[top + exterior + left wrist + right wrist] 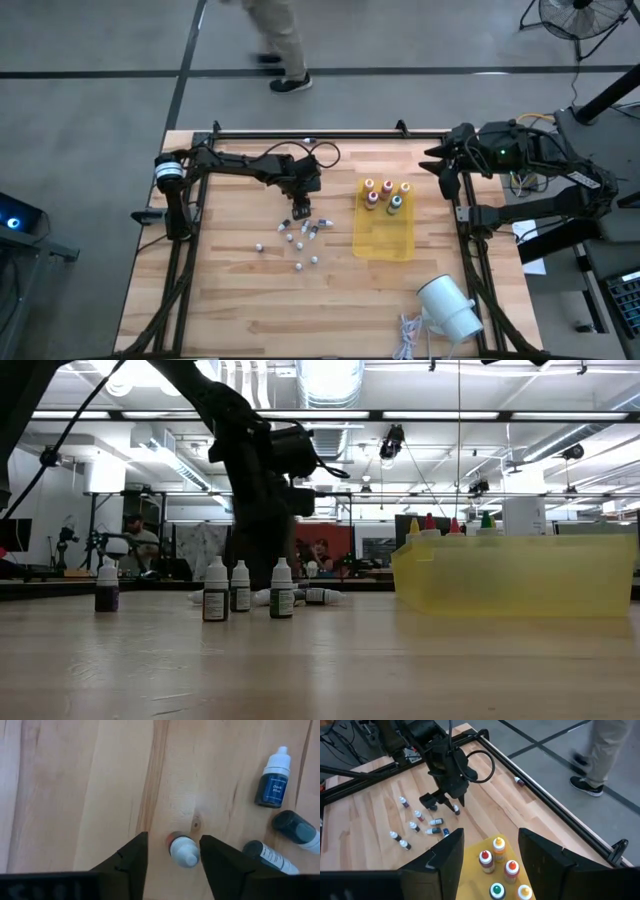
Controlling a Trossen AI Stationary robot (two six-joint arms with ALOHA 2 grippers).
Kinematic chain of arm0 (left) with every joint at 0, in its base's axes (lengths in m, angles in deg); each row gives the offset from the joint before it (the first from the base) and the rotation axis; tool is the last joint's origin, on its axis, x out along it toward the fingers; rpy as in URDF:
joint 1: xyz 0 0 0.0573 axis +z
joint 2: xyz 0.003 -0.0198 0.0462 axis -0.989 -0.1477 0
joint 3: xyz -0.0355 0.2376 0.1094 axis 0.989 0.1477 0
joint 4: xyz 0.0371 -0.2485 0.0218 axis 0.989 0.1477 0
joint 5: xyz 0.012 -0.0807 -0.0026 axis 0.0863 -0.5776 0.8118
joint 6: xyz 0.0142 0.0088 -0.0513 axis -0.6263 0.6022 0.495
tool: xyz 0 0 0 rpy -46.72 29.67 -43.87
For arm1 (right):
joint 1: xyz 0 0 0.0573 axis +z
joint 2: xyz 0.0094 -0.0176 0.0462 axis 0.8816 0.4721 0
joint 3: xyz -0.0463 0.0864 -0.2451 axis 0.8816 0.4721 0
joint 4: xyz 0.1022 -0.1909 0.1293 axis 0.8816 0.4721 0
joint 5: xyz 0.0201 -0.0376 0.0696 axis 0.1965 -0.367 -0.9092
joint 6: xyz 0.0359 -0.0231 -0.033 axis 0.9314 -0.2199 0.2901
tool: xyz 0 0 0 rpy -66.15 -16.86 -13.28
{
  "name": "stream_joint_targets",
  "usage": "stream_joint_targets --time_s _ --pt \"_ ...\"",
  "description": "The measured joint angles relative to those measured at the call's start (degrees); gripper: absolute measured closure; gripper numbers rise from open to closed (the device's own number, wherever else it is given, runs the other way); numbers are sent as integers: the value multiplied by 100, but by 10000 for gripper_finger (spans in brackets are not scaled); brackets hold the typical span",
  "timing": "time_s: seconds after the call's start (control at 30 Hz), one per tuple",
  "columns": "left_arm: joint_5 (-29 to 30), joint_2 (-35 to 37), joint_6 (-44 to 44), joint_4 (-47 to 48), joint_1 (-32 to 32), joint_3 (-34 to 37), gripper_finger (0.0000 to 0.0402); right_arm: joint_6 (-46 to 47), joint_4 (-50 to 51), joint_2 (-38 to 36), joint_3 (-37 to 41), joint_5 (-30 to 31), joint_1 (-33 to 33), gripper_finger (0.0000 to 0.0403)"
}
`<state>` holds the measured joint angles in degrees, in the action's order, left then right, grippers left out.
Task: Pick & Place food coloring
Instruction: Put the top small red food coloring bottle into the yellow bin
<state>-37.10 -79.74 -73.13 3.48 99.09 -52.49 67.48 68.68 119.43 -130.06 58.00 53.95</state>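
Note:
Several tiny white-capped food coloring bottles (300, 240) are scattered on the wooden table, some upright, some lying flat. My left gripper (300, 212) is open and reaches steeply down among them. One finger stands on each side of one upright bottle (182, 851). Bottles with coloured tops (385, 195) stand in the far end of the yellow tray (385, 240). My right gripper (490, 835) waits open, high over the far right corner of the table, with nothing between its fingers. My left gripper straddles the upright bottle's white cap (186, 856), coming from above at a steep slant. One finger (215, 860) lies right beside the cap; whether it touches, I cannot tell. The other finger (132, 862) leaves a clear gap. The bottle stands on the table.
A big white cylinder (450, 308) and a white cord (405, 335) lie near the near right corner. Three dark bottles (295, 827) lie close beside my left gripper. One stray bottle (519, 781) rests by the far rail. A person (280, 40) walks beyond the table's far edge.

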Motion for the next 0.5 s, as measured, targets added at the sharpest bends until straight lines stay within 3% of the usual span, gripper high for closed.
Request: stream_joint_targets --time_s 0.37,0.5 --pt "-15 4 41 281 2 -20 354 2 -6 61 5 0 -2 225" --pt "-22 4 117 363 2 -162 369 2 -4 75 28 0 -2 225"
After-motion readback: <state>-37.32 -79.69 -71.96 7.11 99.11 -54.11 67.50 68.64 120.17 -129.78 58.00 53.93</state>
